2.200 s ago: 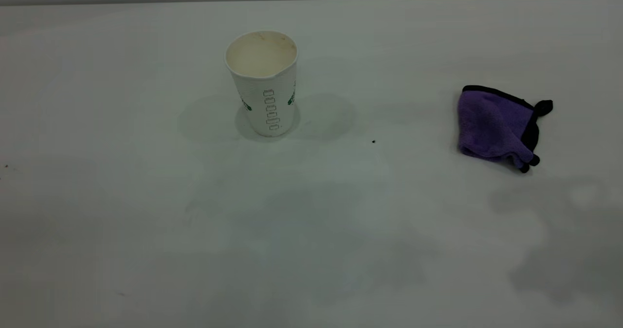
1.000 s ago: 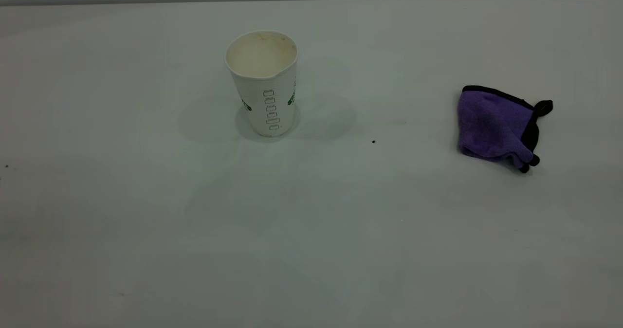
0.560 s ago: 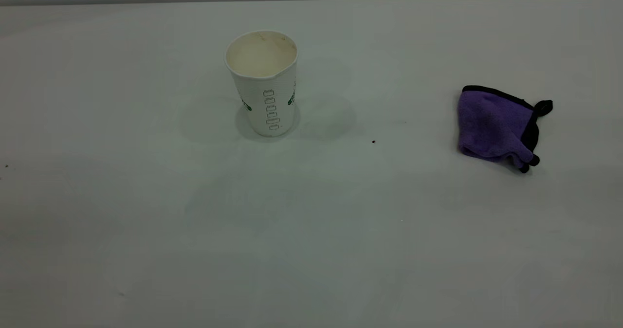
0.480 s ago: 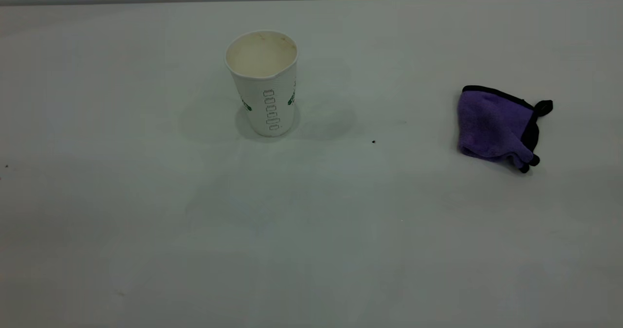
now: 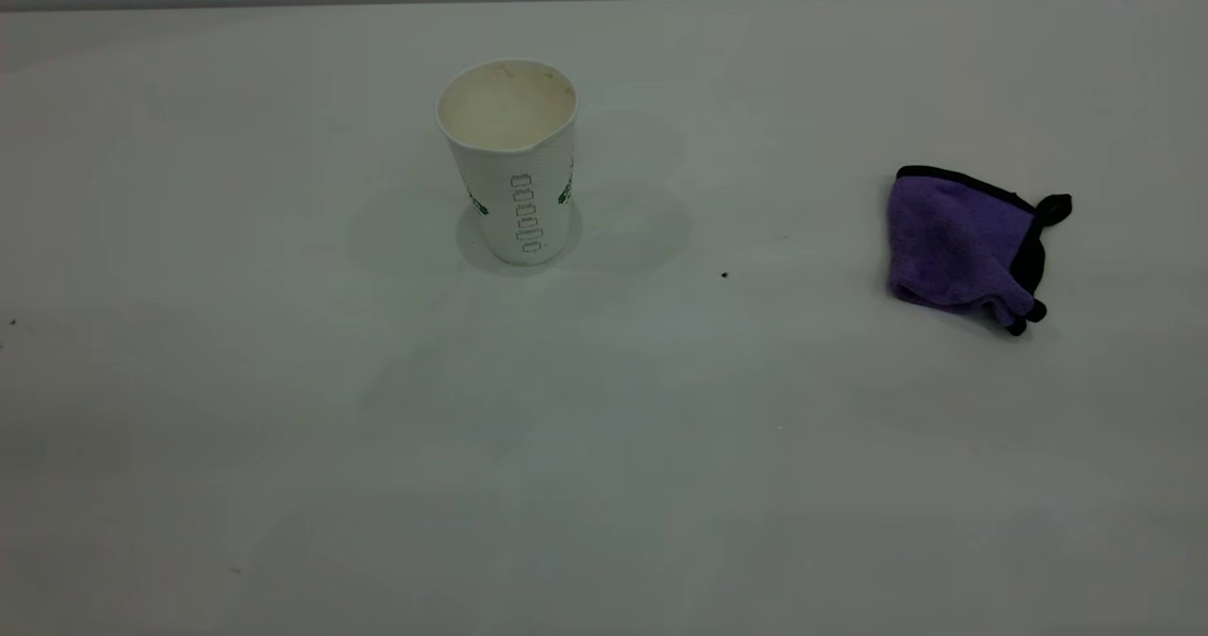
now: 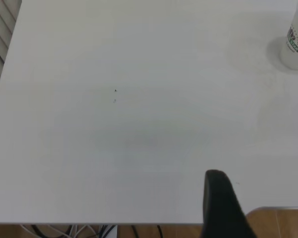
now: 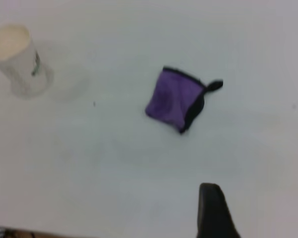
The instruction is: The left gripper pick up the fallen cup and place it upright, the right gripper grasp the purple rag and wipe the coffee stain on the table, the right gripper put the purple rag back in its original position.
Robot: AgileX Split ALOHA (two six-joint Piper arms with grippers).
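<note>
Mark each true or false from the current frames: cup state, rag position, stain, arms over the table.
1. The cup is lying on its side. False: it stands upright, mouth up.
2. The purple rag lies on the table apart from the cup. True.
3. A gripper is holding the rag. False: nothing touches it, and the exterior view shows no arm.
4. A large brown coffee stain sits between cup and rag. False: only a tiny dark speck shows there.
5. The rag is crumpled, not spread flat. True.

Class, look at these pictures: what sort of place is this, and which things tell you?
Probably a robot test bench, not a café: a bare white table holding only an upright paper cup and a purple rag, with cables hanging below the table edge.
</note>
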